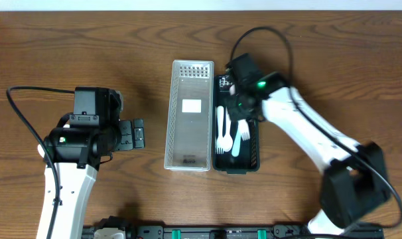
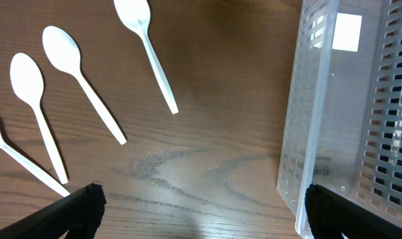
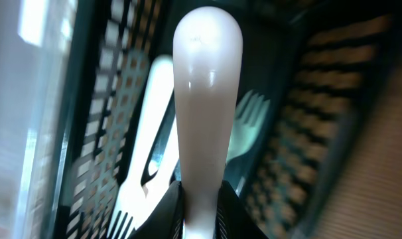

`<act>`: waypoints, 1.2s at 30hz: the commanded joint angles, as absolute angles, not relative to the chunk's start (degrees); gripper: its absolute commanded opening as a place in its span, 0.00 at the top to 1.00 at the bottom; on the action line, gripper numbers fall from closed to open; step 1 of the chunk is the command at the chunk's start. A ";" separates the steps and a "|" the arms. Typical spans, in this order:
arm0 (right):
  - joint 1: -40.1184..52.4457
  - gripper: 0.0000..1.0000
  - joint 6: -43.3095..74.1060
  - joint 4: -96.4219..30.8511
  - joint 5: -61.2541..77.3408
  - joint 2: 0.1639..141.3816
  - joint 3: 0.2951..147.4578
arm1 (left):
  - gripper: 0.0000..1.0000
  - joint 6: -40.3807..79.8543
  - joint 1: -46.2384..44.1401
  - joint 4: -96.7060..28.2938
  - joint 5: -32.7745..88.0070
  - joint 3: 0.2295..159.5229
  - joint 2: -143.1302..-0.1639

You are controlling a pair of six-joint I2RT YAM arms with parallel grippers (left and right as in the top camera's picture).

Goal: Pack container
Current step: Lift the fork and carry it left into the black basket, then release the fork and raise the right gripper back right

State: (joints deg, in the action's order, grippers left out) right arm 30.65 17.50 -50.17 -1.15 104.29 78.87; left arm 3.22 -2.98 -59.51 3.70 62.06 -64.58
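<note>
Fork: white, pinched tight by right gripper, over black basket holding forks.
Left gripper: spread wide, empty, beside clear container.

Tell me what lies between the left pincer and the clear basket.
Nothing but bare table, as the overhead view shows: the left pincer sits apart from the clear basket, with only wood between them.

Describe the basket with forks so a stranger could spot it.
At the middle of the table, two slotted baskets lie side by side. It is the black basket on the right, beneath the right gripper; the clear basket beside it holds no cutlery.
</note>
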 commanded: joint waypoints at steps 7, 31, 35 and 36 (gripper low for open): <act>32.69 0.61 18.11 -49.87 -1.69 107.37 78.83 | 0.02 3.73 -2.63 -59.48 3.64 62.74 -64.84; 0.60 0.01 11.94 -60.95 -6.90 93.36 92.55 | 0.02 14.17 1.63 -61.56 -1.98 83.44 -85.34; -2.46 0.01 11.64 -60.45 -4.93 94.48 90.19 | 0.02 15.53 5.17 -59.94 -1.45 83.37 -93.58; -2.68 0.01 11.49 -60.16 -4.91 94.67 89.54 | 0.02 15.53 5.82 -59.66 -0.54 83.37 -95.77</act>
